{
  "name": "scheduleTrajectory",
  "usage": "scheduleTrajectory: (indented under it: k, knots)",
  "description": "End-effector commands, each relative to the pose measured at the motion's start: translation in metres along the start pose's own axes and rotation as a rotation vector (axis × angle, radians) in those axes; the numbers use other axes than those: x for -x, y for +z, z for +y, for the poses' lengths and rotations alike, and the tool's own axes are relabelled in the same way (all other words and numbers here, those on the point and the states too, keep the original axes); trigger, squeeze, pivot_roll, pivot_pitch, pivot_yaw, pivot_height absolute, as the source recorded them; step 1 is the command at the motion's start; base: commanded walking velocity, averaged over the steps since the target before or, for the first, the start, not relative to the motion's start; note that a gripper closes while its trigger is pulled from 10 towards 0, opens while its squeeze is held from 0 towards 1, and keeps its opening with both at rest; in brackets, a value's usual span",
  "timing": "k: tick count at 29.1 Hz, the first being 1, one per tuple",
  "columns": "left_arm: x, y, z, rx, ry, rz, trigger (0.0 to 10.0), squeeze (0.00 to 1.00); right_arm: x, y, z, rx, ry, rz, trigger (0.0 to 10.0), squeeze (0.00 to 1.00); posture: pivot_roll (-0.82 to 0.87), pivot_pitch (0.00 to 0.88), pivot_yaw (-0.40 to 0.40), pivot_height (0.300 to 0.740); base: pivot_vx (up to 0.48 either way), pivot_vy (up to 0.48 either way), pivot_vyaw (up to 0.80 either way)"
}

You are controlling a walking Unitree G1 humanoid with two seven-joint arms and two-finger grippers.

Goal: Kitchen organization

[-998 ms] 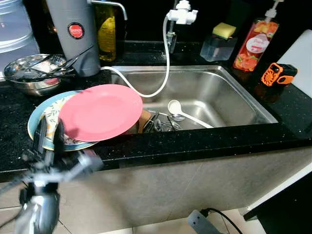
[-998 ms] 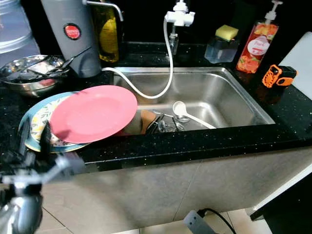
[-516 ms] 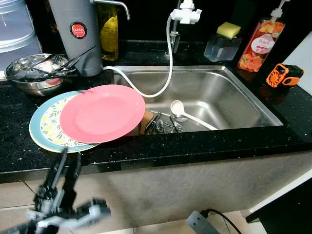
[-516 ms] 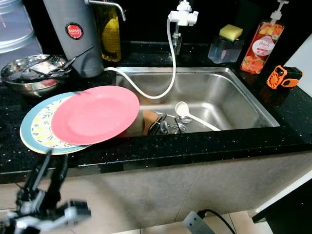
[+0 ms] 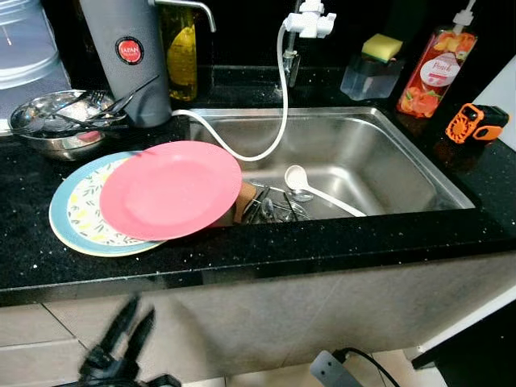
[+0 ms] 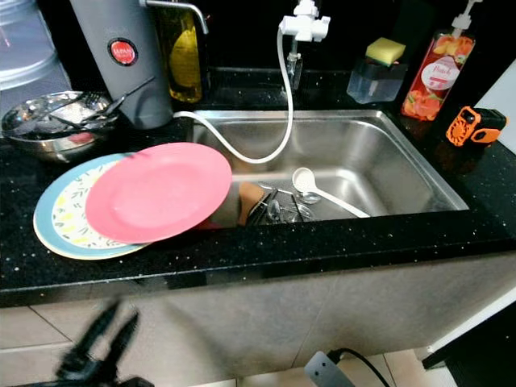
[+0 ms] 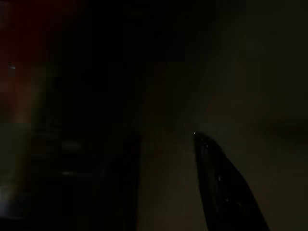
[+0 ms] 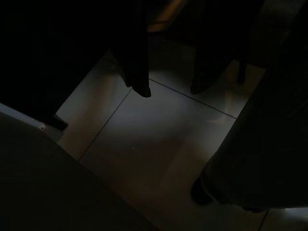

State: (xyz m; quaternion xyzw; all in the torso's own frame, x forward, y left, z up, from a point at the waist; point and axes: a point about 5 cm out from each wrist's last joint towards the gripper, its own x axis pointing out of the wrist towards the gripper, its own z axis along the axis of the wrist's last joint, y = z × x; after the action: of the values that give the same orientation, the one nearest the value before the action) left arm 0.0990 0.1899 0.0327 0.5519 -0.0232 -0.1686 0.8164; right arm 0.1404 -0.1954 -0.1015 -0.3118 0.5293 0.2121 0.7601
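Although the task names no single item, the round pink plastic plate [image 5: 170,189] looks the likeliest first pick: it lies on the black speckled stone bench [image 5: 322,238], stacked on a pale blue plate with a lemon pattern [image 5: 74,214], its right edge jutting over the stainless steel sink [image 5: 379,153]. Furthest left sits a steel bowl of cutlery [image 5: 52,129], with a grey cylindrical water filter [image 5: 125,56] behind it. The left tool [image 5: 129,326] hangs low in front of the cabinet face, below the bench edge, its two black fingers [image 5: 118,324] parted with nothing between them. From there the plates lie up and slightly right, so I judge the left arm the nearer one; the stack is flat, offering only a rim to grip. In the sink lie a long white plastic ladle [image 5: 310,188], handle pointing right, and metal utensils [image 5: 270,205]. The right tool [image 8: 168,84] points at the tiled floor [image 8: 159,139], released and idle.
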Motion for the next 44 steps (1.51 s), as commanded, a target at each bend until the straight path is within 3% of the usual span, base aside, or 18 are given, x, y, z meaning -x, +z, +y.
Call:
scheduleTrajectory:
  k: [1,2,4,6,8,10,11,13,14,15,16,17,18,19,22,30,34,44]
  knots:
    - [-0.002,-0.003,-0.024,0.052,-0.046,0.057,10.0,0.00,0.001,-0.004,-0.003,-0.010,-0.010,0.003,10.0,0.00,0.32,0.000,-0.075,0.740,0.000,0.000,0.00]
    - [-0.008,-0.012,-0.039,0.148,-0.074,0.151,10.0,0.00,0.001,-0.004,-0.002,-0.010,-0.007,0.003,10.0,0.00,0.32,0.000,-0.075,0.740,0.000,0.000,0.00]
    - [-0.012,-0.017,-0.048,0.219,-0.088,0.213,10.0,0.00,0.001,-0.004,-0.001,-0.010,-0.006,0.003,10.0,0.00,0.32,0.000,-0.078,0.740,0.000,0.000,0.00]
    - [0.003,-0.040,-0.064,0.459,-0.104,0.439,10.0,0.00,0.001,-0.004,-0.001,-0.009,-0.004,0.002,10.0,0.00,0.31,0.000,-0.077,0.740,0.000,0.000,0.00]
    - [0.003,-0.040,-0.064,0.459,-0.104,0.439,10.0,0.00,0.001,-0.004,-0.001,-0.009,-0.004,0.002,10.0,0.00,0.31,0.000,-0.077,0.740,0.000,0.000,0.00]
    - [0.010,-0.050,-0.067,0.527,-0.083,0.527,10.0,0.00,0.001,-0.004,-0.002,-0.010,-0.004,0.002,10.0,0.00,0.30,0.000,-0.073,0.740,0.000,0.000,0.00]
    - [0.016,-0.062,-0.073,0.649,-0.064,0.658,10.0,0.00,0.001,-0.003,-0.002,-0.014,-0.006,0.000,10.0,0.00,0.30,0.000,-0.073,0.740,0.000,0.000,0.00]
    - [0.016,-0.062,-0.073,0.649,-0.064,0.658,10.0,0.00,0.001,-0.003,-0.002,-0.014,-0.006,0.000,10.0,0.00,0.30,0.000,-0.073,0.740,0.000,0.000,0.00]
    - [0.021,-0.076,-0.080,0.801,-0.020,0.817,10.0,0.00,0.001,-0.003,-0.003,-0.017,-0.008,-0.001,10.0,0.00,0.30,0.000,-0.075,0.740,0.000,0.000,0.00]
    - [0.021,-0.076,-0.080,0.801,-0.020,0.817,10.0,0.00,0.001,-0.003,-0.003,-0.017,-0.008,-0.001,10.0,0.00,0.30,0.000,-0.075,0.740,0.000,0.000,0.00]
    - [0.027,-0.089,-0.091,0.977,-0.001,0.981,10.0,0.00,0.001,-0.003,-0.004,-0.017,-0.008,0.000,10.0,0.00,0.30,0.000,-0.081,0.740,0.000,0.000,0.00]
    - [0.027,-0.089,-0.091,0.977,-0.001,0.981,10.0,0.00,0.001,-0.003,-0.004,-0.017,-0.008,0.000,10.0,0.00,0.30,0.000,-0.081,0.740,0.000,0.000,0.00]
    - [0.030,-0.094,-0.100,1.130,0.016,1.084,10.0,0.00,0.001,-0.003,-0.004,-0.013,-0.004,0.002,10.0,0.00,0.29,0.000,-0.089,0.740,0.000,0.000,0.00]
    - [0.029,-0.097,-0.105,1.205,0.008,1.140,10.0,0.00,0.001,-0.003,-0.004,-0.007,0.009,0.002,10.0,0.00,0.29,0.000,-0.097,0.740,0.000,0.000,0.00]
    - [0.027,-0.097,-0.108,1.212,-0.027,1.150,10.0,0.00,0.001,-0.003,-0.004,0.002,0.027,0.002,10.0,0.00,0.29,0.000,-0.100,0.740,0.000,0.000,0.00]
    - [-0.009,-0.094,-0.103,1.118,-0.138,1.032,10.0,0.00,0.000,0.002,-0.001,-0.003,0.061,-0.024,10.0,0.00,0.25,0.000,-0.094,0.740,0.000,0.000,0.00]
    - [-0.014,-0.094,-0.102,1.131,-0.149,1.023,10.0,0.00,0.000,0.003,0.000,-0.005,0.069,-0.027,10.0,0.00,0.25,0.000,-0.094,0.740,0.000,0.000,0.00]
    - [-0.034,-0.091,-0.096,0.986,-0.193,0.977,10.0,0.00,0.002,-0.001,0.011,-0.062,0.181,-0.063,10.0,0.00,0.21,0.000,-0.094,0.740,0.000,0.000,0.00]
